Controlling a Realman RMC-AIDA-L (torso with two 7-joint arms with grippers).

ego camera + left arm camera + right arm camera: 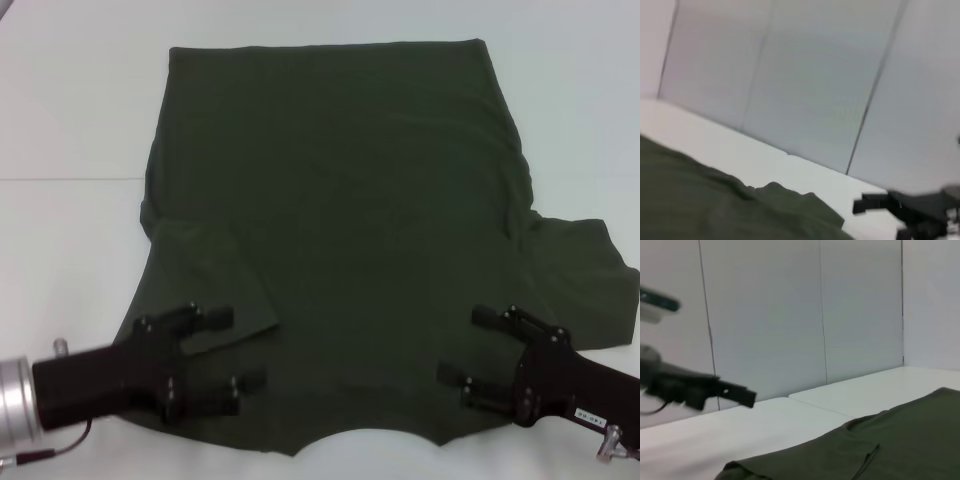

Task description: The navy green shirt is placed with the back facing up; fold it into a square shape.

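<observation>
Navy green shirt (pixel 340 240) fills frame centre, left sleeve folded in, right sleeve out; left gripper (pixel 236 348) lower left, right gripper (pixel 463 346) lower right, jaws wide, holding nothing; most folds remain

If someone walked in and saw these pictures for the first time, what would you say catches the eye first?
The navy green shirt dominates, spread flat across the white table with its plain side up, one sleeve folded in on the robot's left and the other sticking out on the right. Next come the two black hands, the left hand and right hand, both open over the shirt's near edge at the collar end, one at each side.
</observation>
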